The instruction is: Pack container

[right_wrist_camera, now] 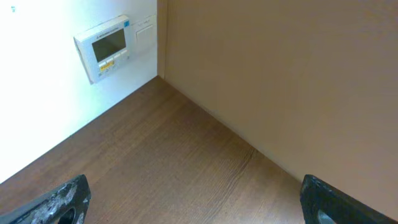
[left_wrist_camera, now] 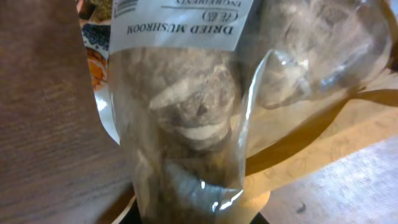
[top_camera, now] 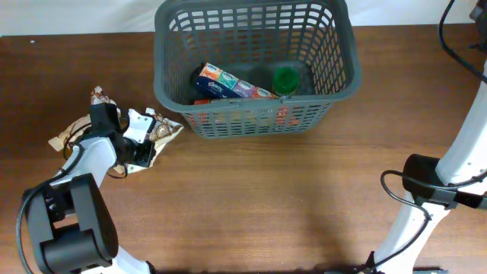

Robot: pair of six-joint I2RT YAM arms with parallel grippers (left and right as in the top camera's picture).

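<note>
Brown wooden table (top_camera: 304, 198), far centre: container (top_camera: 338, 76), part-stocked with tissue packs (top_camera: 228, 84) and a green-capped item (top_camera: 285, 78); just left, dried mushroom bag (left_wrist_camera: 186, 124) at left gripper (top_camera: 144, 141), fingers closed on it, presumably next for loading; right gripper (right_wrist_camera: 199, 208) parked aside, fingers wide apart.

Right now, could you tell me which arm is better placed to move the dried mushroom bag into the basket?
Left, I think. The left hand sits right at the dried mushroom bag, just left of the basket; the right hand is open, empty, and faces a wall.
</note>
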